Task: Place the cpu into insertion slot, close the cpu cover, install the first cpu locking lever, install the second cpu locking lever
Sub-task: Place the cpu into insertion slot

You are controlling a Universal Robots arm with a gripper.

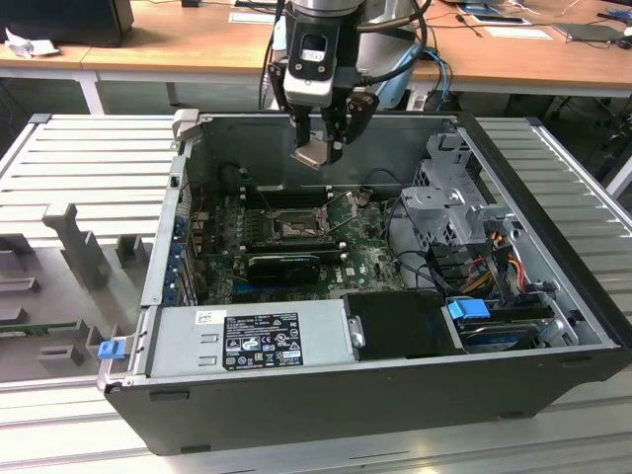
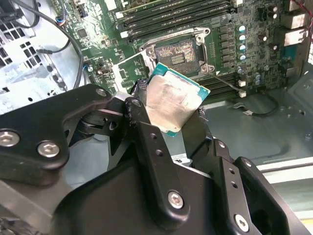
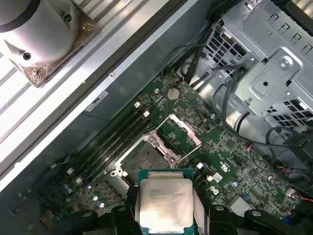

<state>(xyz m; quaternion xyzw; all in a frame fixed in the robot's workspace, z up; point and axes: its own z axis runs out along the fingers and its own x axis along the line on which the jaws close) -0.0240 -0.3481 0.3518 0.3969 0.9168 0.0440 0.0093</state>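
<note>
An open desktop computer case (image 1: pixel 346 395) lies on its side on a ribbed metal tabletop (image 1: pixel 89 148), with its green motherboard (image 1: pixel 370 252) facing up. The arm's black gripper (image 1: pixel 321 138) hangs over the case, above the motherboard and well clear of it. Its jaws are closed on the cpu (image 2: pixel 171 105), pinching it by opposite edges. The chip's dull silver face shows in both wrist views, and in the exterior view it hangs tilted in the air.

Below it, the insertion slot (image 3: pixel 144 159) is a square socket near the middle of the board, bare, with nothing seated in it. The cpu cover (image 3: pixel 186 128), a silvery frame with a square window, is swung up and away from the socket. A thin wire locking lever (image 2: pixel 226 82) lies loose beside the socket, not latched.

By this showing, the task is at its first step. The chip is picked up and carried over the board but not yet placed. The cover and both levers are left to do.
</note>
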